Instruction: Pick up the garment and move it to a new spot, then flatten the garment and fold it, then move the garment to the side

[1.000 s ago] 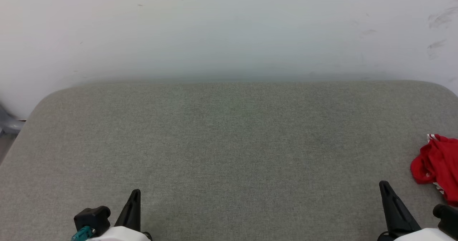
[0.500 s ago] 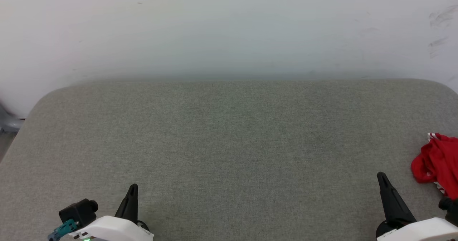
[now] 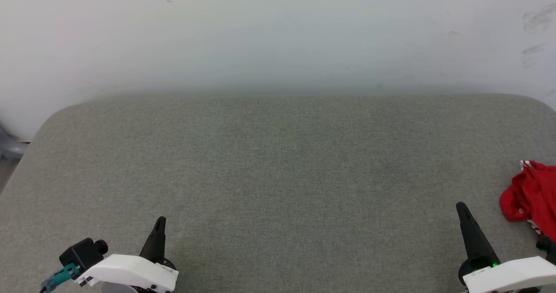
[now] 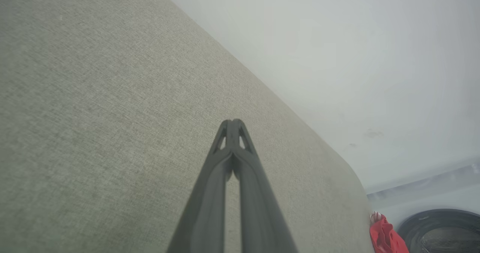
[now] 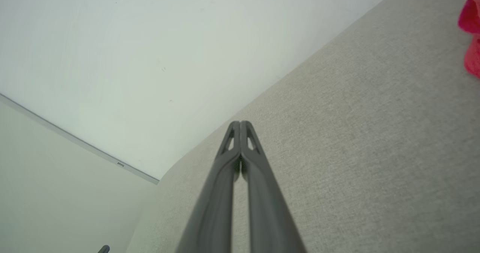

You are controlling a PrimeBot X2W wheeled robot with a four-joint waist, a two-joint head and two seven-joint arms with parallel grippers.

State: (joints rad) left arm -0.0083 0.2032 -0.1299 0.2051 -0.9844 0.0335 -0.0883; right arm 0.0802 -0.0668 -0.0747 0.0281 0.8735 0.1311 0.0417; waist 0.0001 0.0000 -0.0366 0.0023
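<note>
Currently, one garment (image 3: 527, 193) is present: a red item with a red-and-white striped edge, crumpled into a heap. It lies on the grey fabric-covered surface (image 3: 278, 162), at the far right edge of the head view, and neither hand touches it.

Two hands are in view, one per arm, each with two long dark fingers.

The left hand (image 3: 159, 221) sits at the lower left of the head view, above the surface, with its fingers pointing toward the wall (image 3: 278, 32). Its two fingers are pressed together at the tips, fully closed, and they hold nothing. This hand is well apart from the garment.

The right hand (image 3: 461, 208) sits at the lower right. It is near the garment but does not touch it; the heap lies just to its right. Its two fingers likewise meet at the tips, fully closed and empty.

One pale wall stands behind the surface, with a few dark scuff marks (image 3: 536, 21) at its upper right.
</note>
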